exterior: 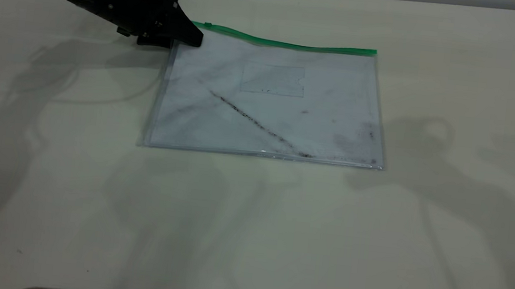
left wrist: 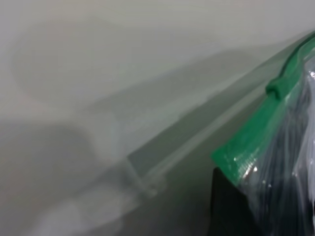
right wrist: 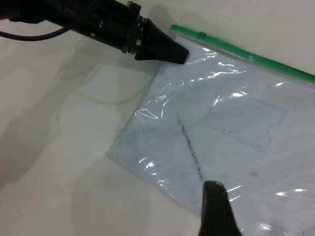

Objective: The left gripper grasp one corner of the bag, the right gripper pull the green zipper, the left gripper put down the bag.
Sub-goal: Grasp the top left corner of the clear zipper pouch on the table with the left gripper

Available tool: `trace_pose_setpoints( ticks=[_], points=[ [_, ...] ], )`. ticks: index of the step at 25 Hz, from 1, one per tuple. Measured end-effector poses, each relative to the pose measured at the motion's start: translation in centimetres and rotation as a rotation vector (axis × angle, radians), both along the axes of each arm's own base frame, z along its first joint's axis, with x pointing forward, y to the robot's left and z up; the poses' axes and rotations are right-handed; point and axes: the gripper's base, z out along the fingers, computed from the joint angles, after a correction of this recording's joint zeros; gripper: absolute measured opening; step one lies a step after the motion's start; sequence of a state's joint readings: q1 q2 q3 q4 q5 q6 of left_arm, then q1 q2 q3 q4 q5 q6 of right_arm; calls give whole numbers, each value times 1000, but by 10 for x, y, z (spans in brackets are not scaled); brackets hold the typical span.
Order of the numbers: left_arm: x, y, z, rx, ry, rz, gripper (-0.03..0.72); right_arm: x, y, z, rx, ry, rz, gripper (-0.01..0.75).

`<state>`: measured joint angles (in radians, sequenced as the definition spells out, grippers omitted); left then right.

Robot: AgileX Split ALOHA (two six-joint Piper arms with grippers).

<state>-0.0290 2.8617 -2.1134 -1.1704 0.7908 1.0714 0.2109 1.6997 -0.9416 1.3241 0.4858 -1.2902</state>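
No readable text, label, brand, number or sign shows on the bag (exterior: 271, 103) or on the surface (exterior: 248, 234).

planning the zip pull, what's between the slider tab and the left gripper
Only a short bare run of green zipper; the slider tab sits just beside the left gripper, per the exterior view.

Bag (exterior: 280, 113): flat rectangular clear plastic pouch, lying on the bench (exterior: 248, 234), long edges running left to right in the exterior view. Plastic glossy and lightly wrinkled. Dark diagonal scuff line (exterior: 259, 124) crosses the lower middle; a small rectangular pocket (exterior: 273, 79) sits near the far edge.

Green zipper (exterior: 296, 44): thin green strip along the far long edge, slightly wavy. Small darker slider tab (exterior: 208, 25) close to the left end.

Corner (exterior: 196, 27): the green-edged far-left corner, lifted a little, at the left tool (exterior: 191, 36) tips.
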Motion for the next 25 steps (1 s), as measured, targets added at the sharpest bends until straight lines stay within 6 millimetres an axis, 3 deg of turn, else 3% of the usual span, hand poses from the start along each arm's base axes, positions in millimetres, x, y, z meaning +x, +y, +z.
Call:
trace_pose_setpoints(
  ticks=[7, 10, 15, 19, 25],
  points=[
    [-1, -7, -1, -5, -3, -14, 448, 0, 0, 0, -6, -7, 7, 524],
    [-1, -8, -3, -1, -1, -13, 343, 0, 0, 0, -9, -10, 10, 524],
    [-2, -9, -1, -8, 3, -26, 70, 5, 1, 3, -61, -83, 71, 524],
    [0, -11, 15, -20, -16, -91, 55, 24, 5, 1, -89, -128, 107, 524],
    [-1, -21, 58, -20, -65, -346, 55, 63, 13, -30, -146, -149, 175, 524]
  ],
)
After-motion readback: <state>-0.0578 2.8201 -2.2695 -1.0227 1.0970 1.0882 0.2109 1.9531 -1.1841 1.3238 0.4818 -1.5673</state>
